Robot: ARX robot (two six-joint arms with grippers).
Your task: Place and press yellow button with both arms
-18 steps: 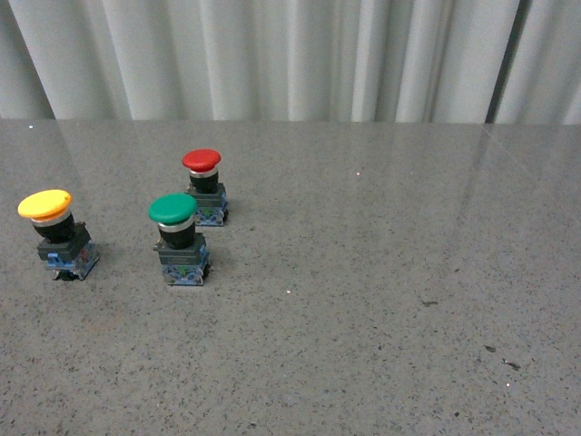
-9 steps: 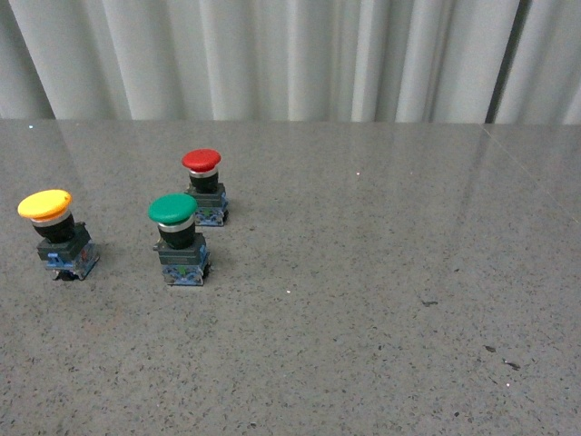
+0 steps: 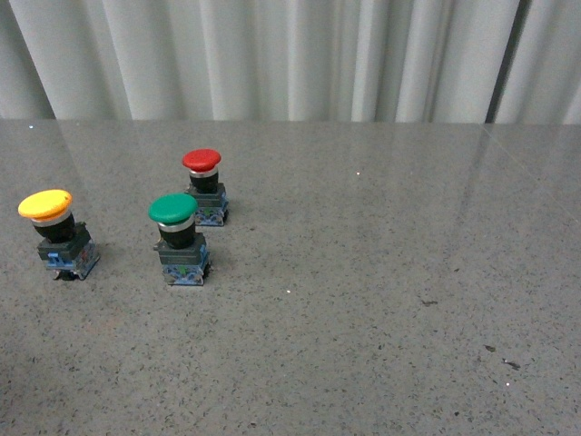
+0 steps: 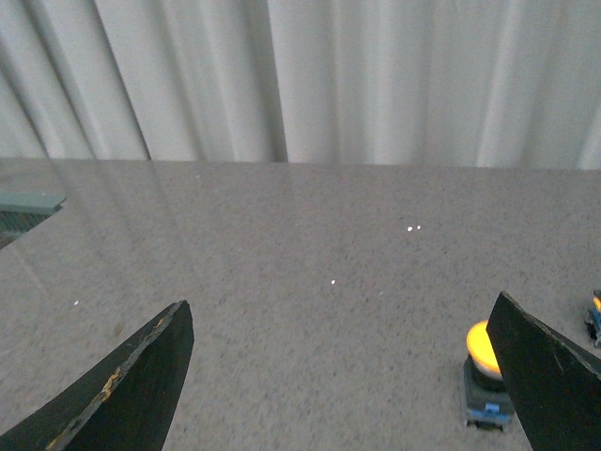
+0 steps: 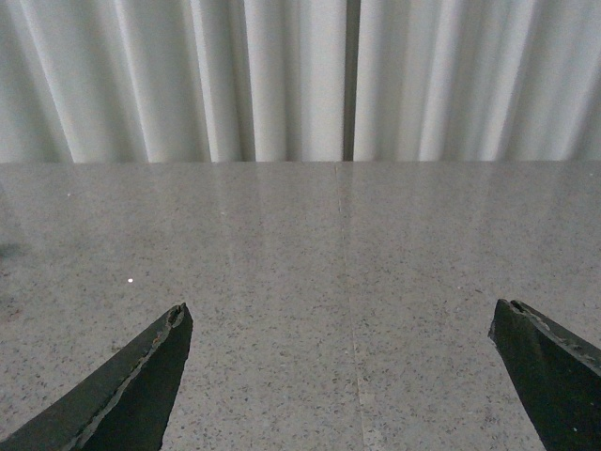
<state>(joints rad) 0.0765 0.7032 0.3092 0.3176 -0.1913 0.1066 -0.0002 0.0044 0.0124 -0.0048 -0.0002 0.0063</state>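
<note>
The yellow button stands upright on the grey speckled table at the far left of the front view, with a yellow mushroom cap, black body and blue-grey base. Neither arm shows in the front view. In the left wrist view my left gripper is open and empty above the table; the yellow button stands just beyond one fingertip, partly hidden by it. In the right wrist view my right gripper is open and empty over bare table, with no button in sight.
A green-capped button stands right of the yellow one, and a red-capped button stands behind the green one. A white pleated curtain hangs along the table's far edge. A small part of another button's base shows at the left wrist view's edge.
</note>
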